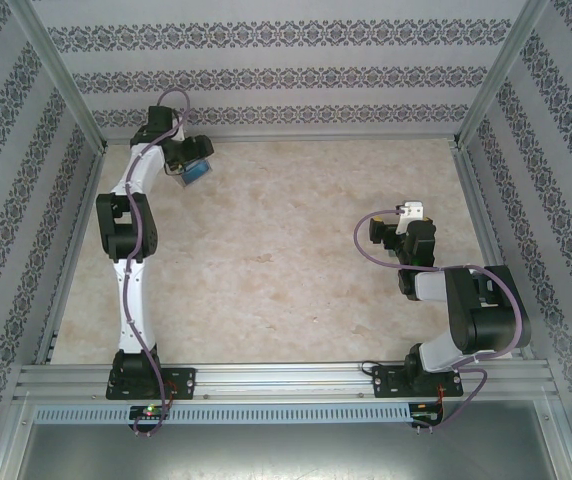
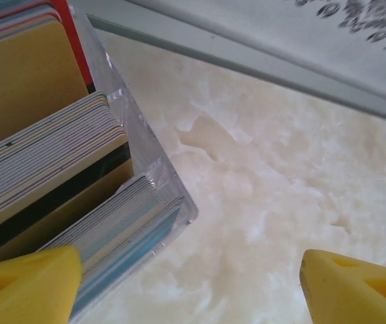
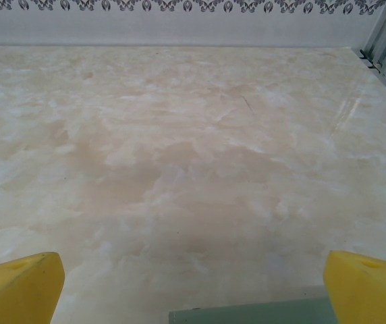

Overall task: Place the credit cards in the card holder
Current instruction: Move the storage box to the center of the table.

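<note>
Task barely started, as I judge: credit cards (image 2: 48, 162) sit stacked in the clear slotted stand (image 2: 173, 196) at the table's (image 1: 286, 250) 11 o'clock, left claw (image 2: 189, 290) spread empty beside it; right claw (image 3: 193, 290), spread empty at 3 o'clock, hangs over a grey-green edge.

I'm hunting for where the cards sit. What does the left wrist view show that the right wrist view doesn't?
Left wrist: a clear slotted stand packed with stacks of credit cards in gold, blue and red, close beside the open left pincer.
Right wrist: the edge of a flat grey-green sheet at the bottom of the frame by the open right pincer, plus a metal frame post.
Both: yellow fingers spread wide and holding nothing, the marbled table and the patterned wall.
</note>
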Controlling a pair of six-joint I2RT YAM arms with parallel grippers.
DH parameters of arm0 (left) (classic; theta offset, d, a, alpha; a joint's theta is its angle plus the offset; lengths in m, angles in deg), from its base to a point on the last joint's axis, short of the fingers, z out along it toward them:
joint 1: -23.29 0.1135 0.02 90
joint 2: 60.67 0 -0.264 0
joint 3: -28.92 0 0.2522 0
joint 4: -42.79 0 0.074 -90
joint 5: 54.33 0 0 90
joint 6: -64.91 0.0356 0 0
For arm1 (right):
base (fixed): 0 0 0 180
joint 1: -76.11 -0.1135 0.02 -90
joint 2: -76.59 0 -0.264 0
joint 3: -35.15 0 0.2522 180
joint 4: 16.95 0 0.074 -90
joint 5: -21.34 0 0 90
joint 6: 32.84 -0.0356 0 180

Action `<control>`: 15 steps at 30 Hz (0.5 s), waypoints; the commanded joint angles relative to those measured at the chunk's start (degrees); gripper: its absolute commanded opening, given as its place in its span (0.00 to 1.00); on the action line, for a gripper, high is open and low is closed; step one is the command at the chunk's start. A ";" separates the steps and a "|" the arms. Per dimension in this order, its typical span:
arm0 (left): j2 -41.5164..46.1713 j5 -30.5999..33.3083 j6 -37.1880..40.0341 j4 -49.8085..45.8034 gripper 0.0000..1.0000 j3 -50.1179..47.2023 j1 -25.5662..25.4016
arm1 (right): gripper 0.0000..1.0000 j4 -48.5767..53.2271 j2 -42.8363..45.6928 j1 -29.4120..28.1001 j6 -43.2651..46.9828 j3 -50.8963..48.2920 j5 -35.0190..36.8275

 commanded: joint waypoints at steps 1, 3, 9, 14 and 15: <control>-4.48 -0.32 3.97 -3.46 0.86 4.69 0.25 | 0.98 -1.14 0.76 -0.19 0.51 0.59 -0.37; -5.94 1.31 4.90 -4.36 0.86 6.16 0.24 | 0.98 -1.21 0.76 -0.19 0.49 0.58 -0.32; -7.70 -2.02 3.00 -4.95 0.84 5.34 0.18 | 0.98 -1.13 0.78 -0.19 0.54 0.59 -0.35; -5.97 -5.43 1.42 -5.90 0.81 2.12 -1.32 | 0.98 -1.13 0.79 -0.19 0.55 0.58 -0.31; -4.94 -5.26 1.04 -6.09 0.81 0.44 -1.79 | 0.98 -1.13 0.77 -0.21 0.57 0.59 -0.31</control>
